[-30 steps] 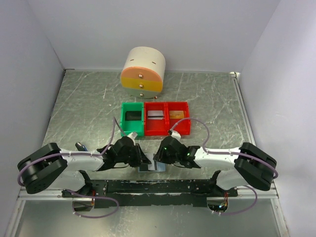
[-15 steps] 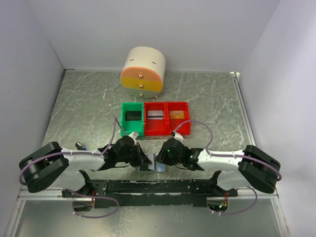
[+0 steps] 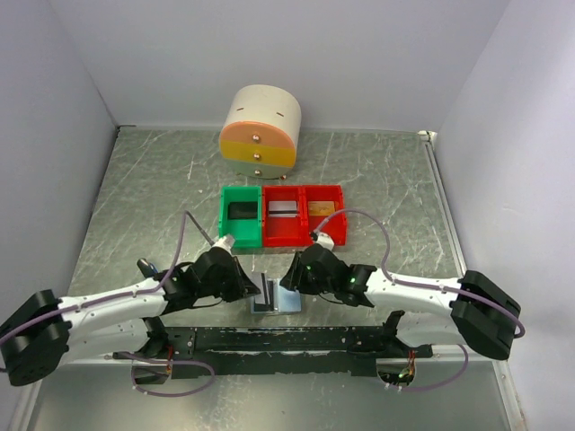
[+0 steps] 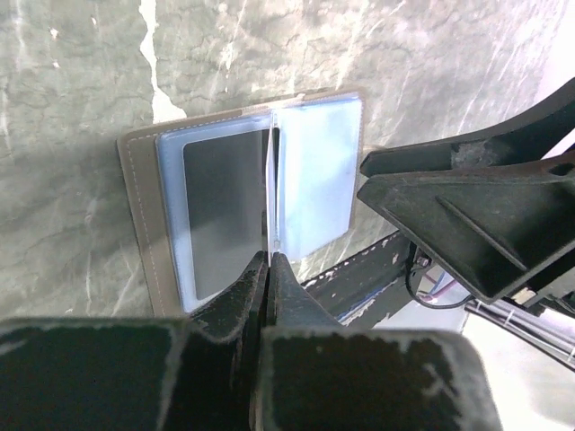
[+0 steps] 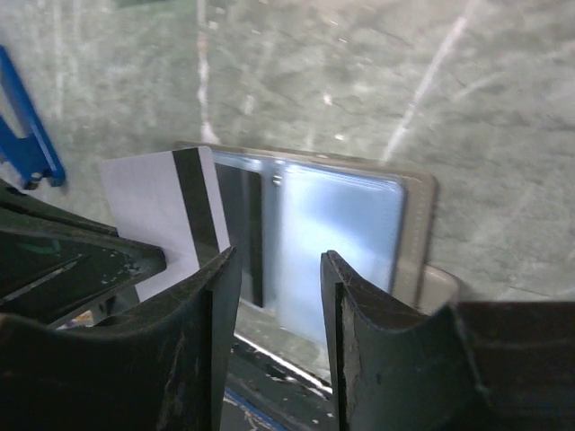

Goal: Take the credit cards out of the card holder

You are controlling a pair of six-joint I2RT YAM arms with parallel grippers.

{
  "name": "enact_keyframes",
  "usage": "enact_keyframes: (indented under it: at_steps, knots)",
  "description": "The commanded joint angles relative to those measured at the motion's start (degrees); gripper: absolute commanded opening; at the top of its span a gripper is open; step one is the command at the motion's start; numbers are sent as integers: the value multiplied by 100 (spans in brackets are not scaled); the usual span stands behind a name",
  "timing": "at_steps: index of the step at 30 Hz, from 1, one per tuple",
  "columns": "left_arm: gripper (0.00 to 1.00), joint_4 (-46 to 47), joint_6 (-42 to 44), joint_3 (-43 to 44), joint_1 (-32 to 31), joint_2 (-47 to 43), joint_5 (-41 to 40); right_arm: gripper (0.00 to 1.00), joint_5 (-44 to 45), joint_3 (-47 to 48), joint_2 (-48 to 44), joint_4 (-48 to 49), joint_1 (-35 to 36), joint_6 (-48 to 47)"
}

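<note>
holder (image 3: 287, 303) lies open on the surface (image 3: 144, 206) at the near edge, between the two hands. left hand (image 4: 270, 262) is clenched on a card (image 5: 148, 211), white with a black stripe. the card stands on edge over the holder's centre fold; can't tell if its lower edge is touching the holder. a dark card (image 4: 220, 211) sits in one pocket. the other pocket looks pale blue, contents unclear. right hand (image 5: 278, 269) is released, fingers apart, just over the holder, gripping nothing. green bin (image 3: 241, 215) and red bin (image 3: 304, 214) sit further back, a flat item in each compartment.
</note>
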Motion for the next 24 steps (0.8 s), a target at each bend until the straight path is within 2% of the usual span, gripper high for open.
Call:
enact_keyframes:
  at_steps: [1,4,8,12,15,17,20,24]
  knots:
    - [7,-883,182,318,27,-564,-536,42,-25,450,-86,-97,-26,-389]
    - [7,-1057,286,416,27,-784,-672,43,-137,514,-52,6,-26,-396]
    - [7,-1419,713,668,28,-930,-1004,52,-232,401,-144,260,-22,-443]
    - [7,-2305,1407,1183,59,-930,-1579,65,410,509,-557,-520,-83,-580]
    - [7,-2558,1994,1436,190,-910,-1571,66,69,389,-872,-438,-397,-1013]
    - [7,-2400,2320,1450,425,-961,-1109,67,-267,265,-1081,-333,-666,-1177]
    - [7,-1952,2690,1233,1155,-1166,-29,69,-881,-9,-1453,-60,-1131,-1328]
    - [7,-1004,3001,887,2355,-1349,2199,71,-1573,-360,-1998,380,-1648,-1266]
